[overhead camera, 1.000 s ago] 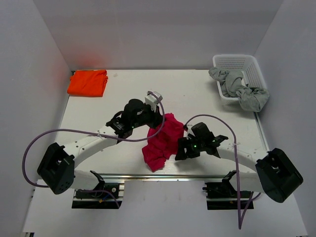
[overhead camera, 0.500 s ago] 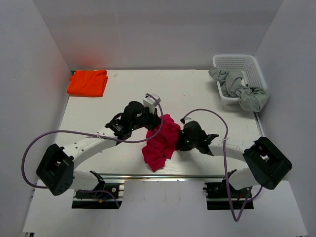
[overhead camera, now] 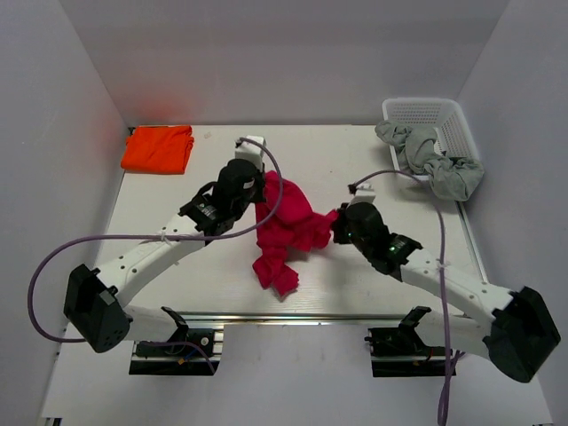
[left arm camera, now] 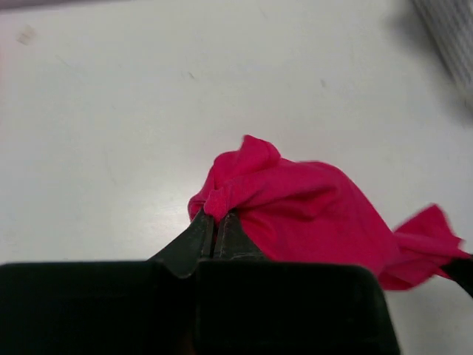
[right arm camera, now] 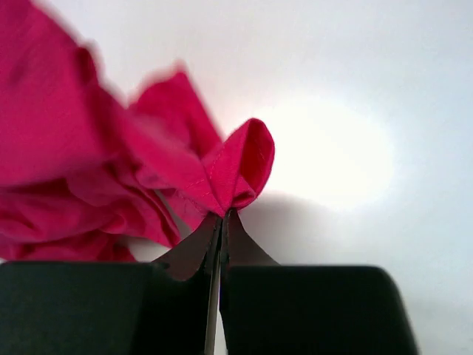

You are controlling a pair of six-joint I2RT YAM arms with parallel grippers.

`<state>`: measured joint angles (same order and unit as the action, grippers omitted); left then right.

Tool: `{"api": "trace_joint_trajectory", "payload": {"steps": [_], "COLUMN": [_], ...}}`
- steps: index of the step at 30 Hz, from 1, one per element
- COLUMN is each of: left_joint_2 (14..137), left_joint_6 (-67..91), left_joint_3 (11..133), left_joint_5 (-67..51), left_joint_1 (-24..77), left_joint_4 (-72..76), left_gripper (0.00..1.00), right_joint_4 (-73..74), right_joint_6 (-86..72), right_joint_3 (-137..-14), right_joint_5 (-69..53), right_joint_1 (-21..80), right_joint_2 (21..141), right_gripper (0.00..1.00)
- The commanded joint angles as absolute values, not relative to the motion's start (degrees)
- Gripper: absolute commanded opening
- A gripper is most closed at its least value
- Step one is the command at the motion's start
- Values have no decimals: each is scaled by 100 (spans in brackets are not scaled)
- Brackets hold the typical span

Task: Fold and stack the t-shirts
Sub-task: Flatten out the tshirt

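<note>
The magenta-red t-shirt [overhead camera: 286, 229] hangs bunched between the two arms over the middle of the table, its lower part trailing toward the near edge. My left gripper [overhead camera: 263, 188] is shut on its upper left edge [left arm camera: 225, 194], the fingertips pinching a fold. My right gripper [overhead camera: 335, 224] is shut on its right edge, where a seam loop [right arm camera: 240, 166] sticks out of the closed fingertips. The orange t-shirt [overhead camera: 159, 147] lies folded at the table's far left corner, away from both grippers.
A white plastic basket [overhead camera: 433, 133] stands at the far right with grey cloth [overhead camera: 435, 164] spilling over its near rim. Purple cables loop off both arms. White walls close in the table on the left, back and right.
The right gripper moved in from the right, closed on the magenta-red shirt's right edge, then lifted it. The left gripper carried its edge farther back, stretching the shirt upward.
</note>
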<state>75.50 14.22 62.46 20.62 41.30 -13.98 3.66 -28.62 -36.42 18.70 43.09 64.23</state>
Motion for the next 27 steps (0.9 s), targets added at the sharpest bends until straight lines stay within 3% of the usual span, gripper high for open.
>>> {"api": "trace_joint_trajectory", "payload": {"steps": [1,8,11,15,27], "left_joint_2": [7067,6724,6531,6171,5221], "left_joint_6": [1459,1187,933,353,-536], "left_joint_3": [7055,7848,8033,8235,8928], "left_joint_5": [3654,4622,4676,3949,453], "left_joint_1": [4087,4087,4087,4087,4087], "left_joint_4": [-1775,-1924,-1873,-1548,-1801], "left_gripper": [0,0,0,0,0], "right_joint_4": [431,79,-1008,-2039,-397], "right_joint_6": [-2742,-1751,-679,1094,1424], "right_joint_3": [-4218,-5280,-5554,-6158,-8630], "right_joint_5": [3795,6079,6407,6056,3631], "right_joint_1": [4271,4149,4096,4078,4113], "right_joint_2": [5890,5336,5160,4896,4887], "right_gripper": [0,0,0,0,0]}}
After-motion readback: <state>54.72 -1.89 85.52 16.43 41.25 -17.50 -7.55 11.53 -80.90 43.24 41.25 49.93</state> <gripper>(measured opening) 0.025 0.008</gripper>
